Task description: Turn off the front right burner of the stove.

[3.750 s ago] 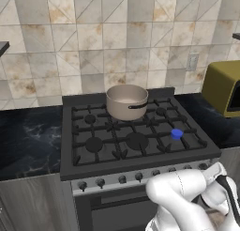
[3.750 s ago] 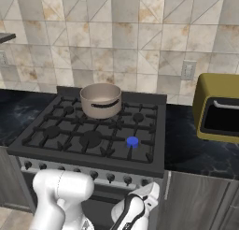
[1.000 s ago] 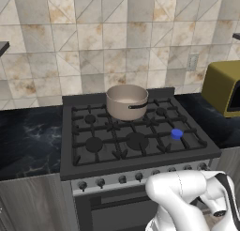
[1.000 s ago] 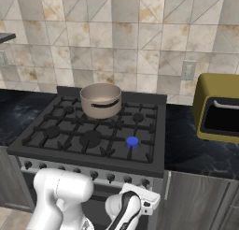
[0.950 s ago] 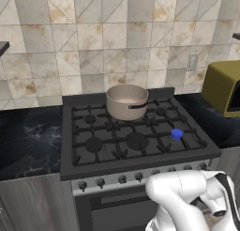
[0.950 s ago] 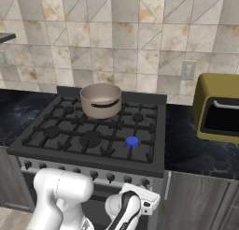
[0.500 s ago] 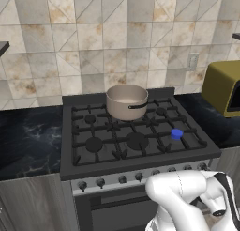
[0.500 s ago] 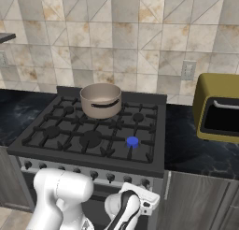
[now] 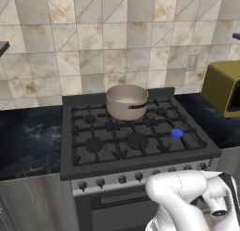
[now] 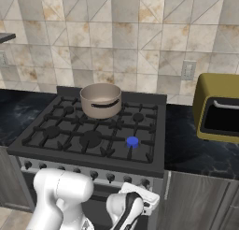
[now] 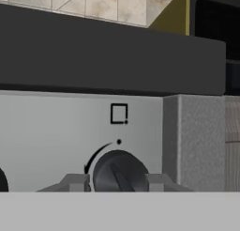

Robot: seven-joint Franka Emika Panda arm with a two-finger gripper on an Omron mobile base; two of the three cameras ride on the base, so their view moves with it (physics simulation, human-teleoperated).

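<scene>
The end effector (image 11: 116, 182) straddled the knob (image 11: 118, 173), fingers either side; its ridge pointed toward 11 o'clock; burner (image 9: 176, 134) flamed blue.

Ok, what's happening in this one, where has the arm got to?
The arm is down at the front of the stove, with its tool at the rightmost knob on the silver panel. The two fingertips sit on either side of that knob, though I cannot tell if they touch it. The front right burner shows its blue flame, so it is not yet off. A pot sits on a back burner.
</scene>
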